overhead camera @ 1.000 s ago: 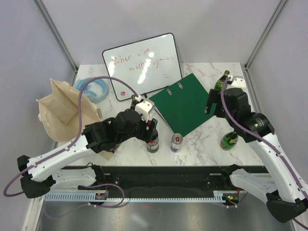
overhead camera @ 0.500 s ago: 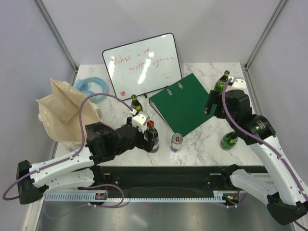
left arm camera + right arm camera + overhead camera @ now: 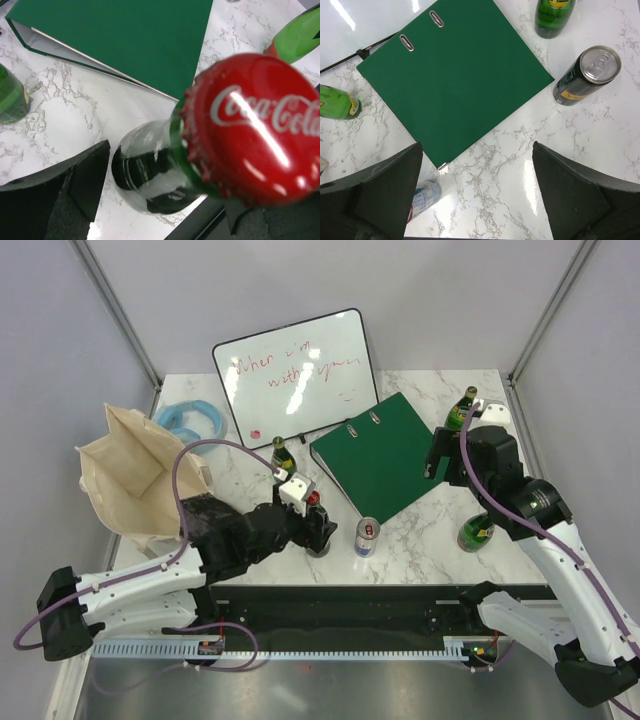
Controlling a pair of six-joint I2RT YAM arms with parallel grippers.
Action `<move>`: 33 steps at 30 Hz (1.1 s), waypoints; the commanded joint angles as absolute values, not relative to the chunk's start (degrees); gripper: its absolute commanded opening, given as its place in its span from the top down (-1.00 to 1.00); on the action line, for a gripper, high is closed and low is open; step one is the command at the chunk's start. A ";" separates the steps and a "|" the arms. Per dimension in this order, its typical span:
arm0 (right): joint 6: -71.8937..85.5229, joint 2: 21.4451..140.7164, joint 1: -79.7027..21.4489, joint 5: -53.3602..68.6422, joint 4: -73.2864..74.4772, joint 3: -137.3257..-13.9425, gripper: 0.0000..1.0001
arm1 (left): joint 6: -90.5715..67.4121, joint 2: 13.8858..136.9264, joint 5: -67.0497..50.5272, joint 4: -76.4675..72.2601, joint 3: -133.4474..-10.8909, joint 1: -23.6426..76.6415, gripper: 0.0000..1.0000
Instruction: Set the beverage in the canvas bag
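Cola bottle (image 3: 240,135) stands between the released jaws of our left gripper (image 3: 316,528); our right gripper (image 3: 477,200) gapes empty. We should clamp squarely below the cap.

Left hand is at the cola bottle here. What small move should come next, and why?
Probably close the left hand on the cola bottle. The bottle stands upright between its open fingers, with a gap showing beside one finger, so nothing is gripped yet. The bag waits open to the left.
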State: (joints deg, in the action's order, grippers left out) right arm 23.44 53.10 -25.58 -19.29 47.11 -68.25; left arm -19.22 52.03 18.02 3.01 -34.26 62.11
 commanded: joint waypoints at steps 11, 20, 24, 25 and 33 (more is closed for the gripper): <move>22.24 53.09 -25.40 -19.51 44.56 -67.94 -0.96 | -17.75 53.79 19.86 -5.44 -30.94 62.40 -0.67; 21.97 52.73 -25.40 -19.86 44.47 -67.24 -0.96 | -17.06 53.00 19.95 -7.03 -29.88 62.40 0.02; 21.88 52.65 -25.40 -19.78 44.47 -66.71 -0.96 | -15.74 53.44 19.78 -5.37 -33.74 62.40 0.73; 21.97 52.65 -25.40 -19.86 44.39 -66.62 -0.96 | -15.82 53.52 19.86 -4.32 -34.62 62.40 0.95; 21.97 51.15 -25.49 -19.69 43.95 -65.92 -0.96 | -13.55 56.16 25.99 9.56 -52.54 62.40 0.95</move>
State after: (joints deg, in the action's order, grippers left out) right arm 22.48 52.66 -25.58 -19.31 45.80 -66.54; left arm -16.43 56.51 19.68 11.31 -38.63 62.13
